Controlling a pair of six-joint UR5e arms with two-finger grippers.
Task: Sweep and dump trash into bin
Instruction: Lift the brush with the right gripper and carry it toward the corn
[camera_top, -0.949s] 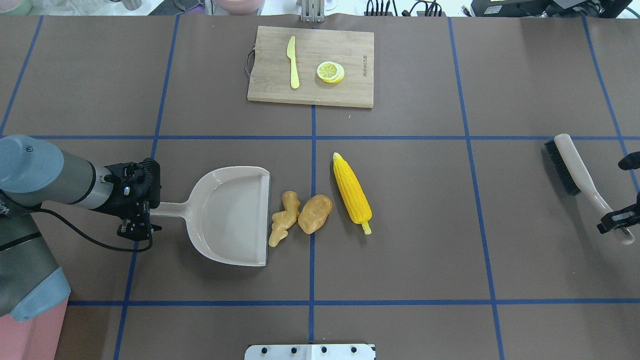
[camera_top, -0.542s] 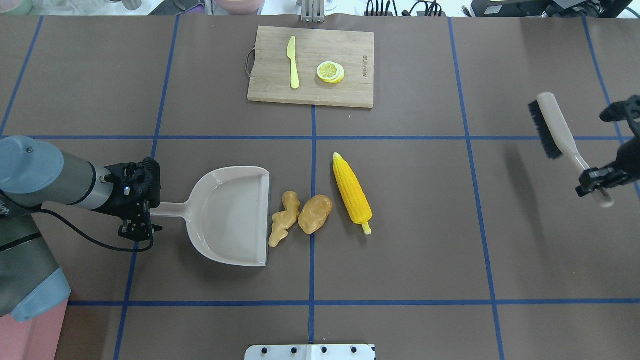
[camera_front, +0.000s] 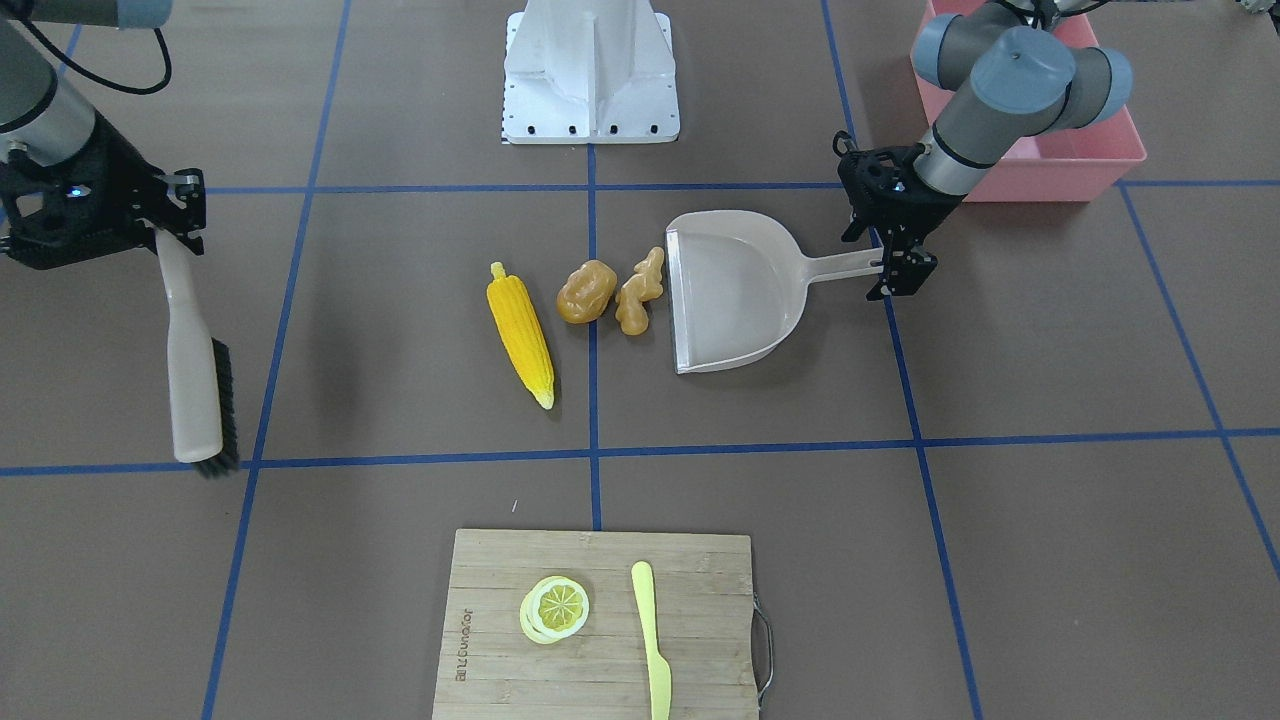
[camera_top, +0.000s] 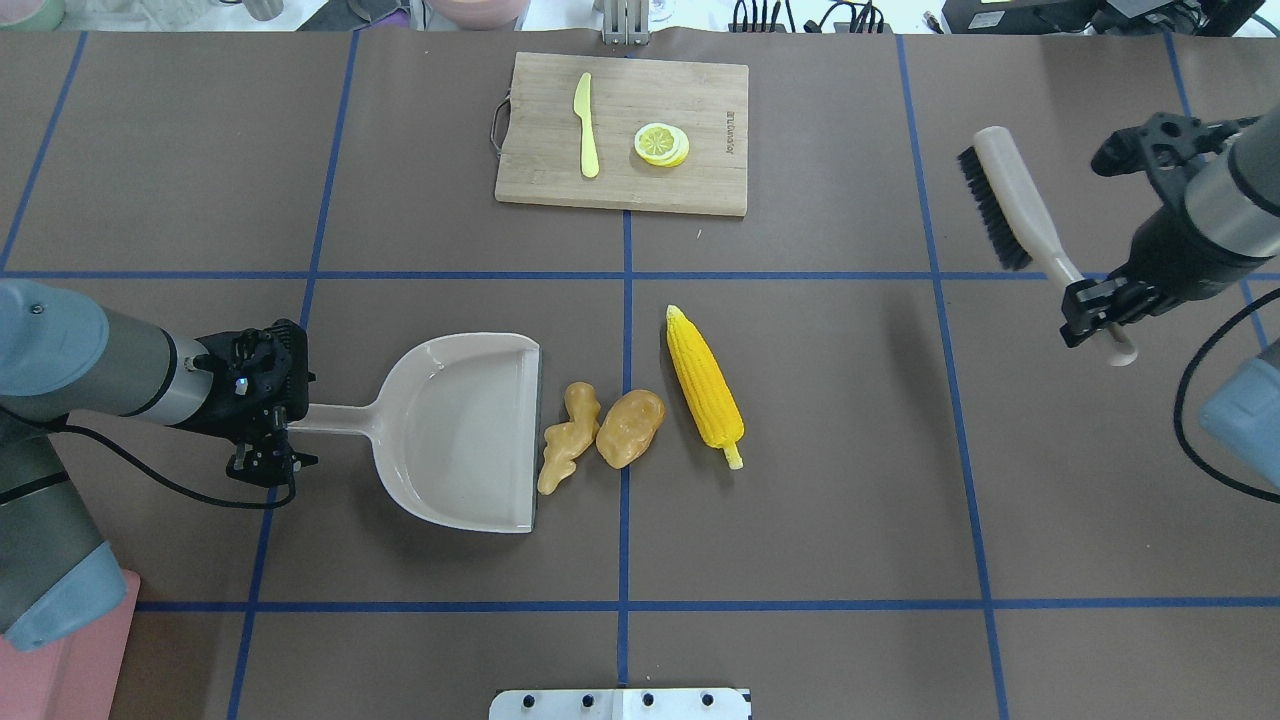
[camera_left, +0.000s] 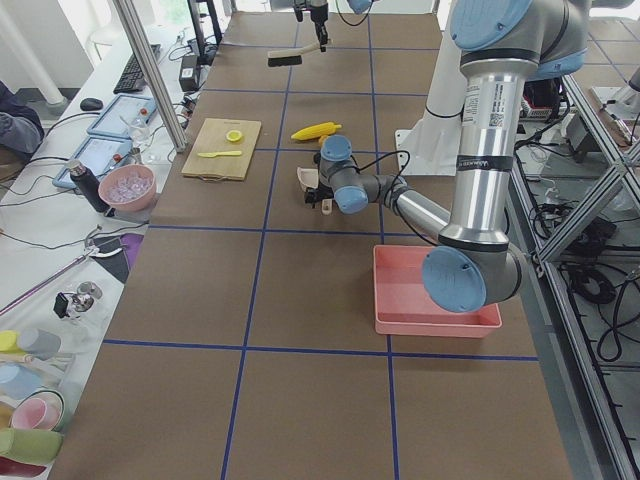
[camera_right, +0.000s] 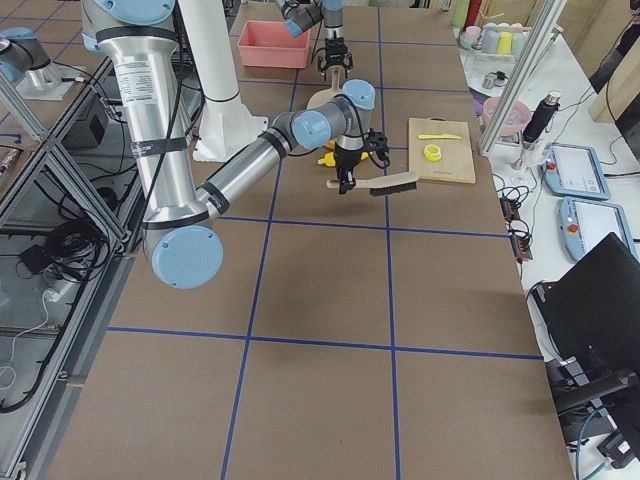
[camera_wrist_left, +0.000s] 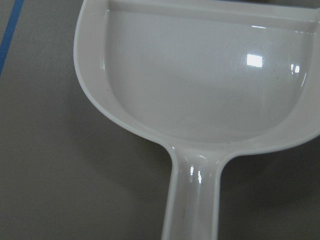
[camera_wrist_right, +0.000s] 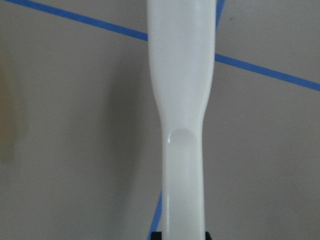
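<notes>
The yellow corn cob (camera_top: 704, 385), the orange-brown potato lump (camera_top: 630, 428) and the tan ginger root (camera_top: 568, 437) lie in a row on the table. The ginger touches the open edge of the beige dustpan (camera_top: 460, 430). My left gripper (camera_top: 275, 425) is open at the dustpan's handle; the pan (camera_wrist_left: 200, 90) is empty. My right gripper (camera_top: 1095, 305) is shut on the handle of a brush (camera_top: 1010, 200) and holds it above the table, far right of the corn. The pink bin (camera_front: 1050, 180) stands behind my left arm.
A wooden cutting board (camera_top: 690, 100) at the far middle carries a pale yellow knife (camera_top: 585, 125) and a lemon slice (camera_top: 661, 143). The bin's corner shows at the near left (camera_top: 60, 680). Blue tape lines cross the brown table.
My right arm has lifted the brush and carried it away from me and inward, toward the table's middle. My left wrist has shifted slightly; the dustpan and the trash have not moved.
</notes>
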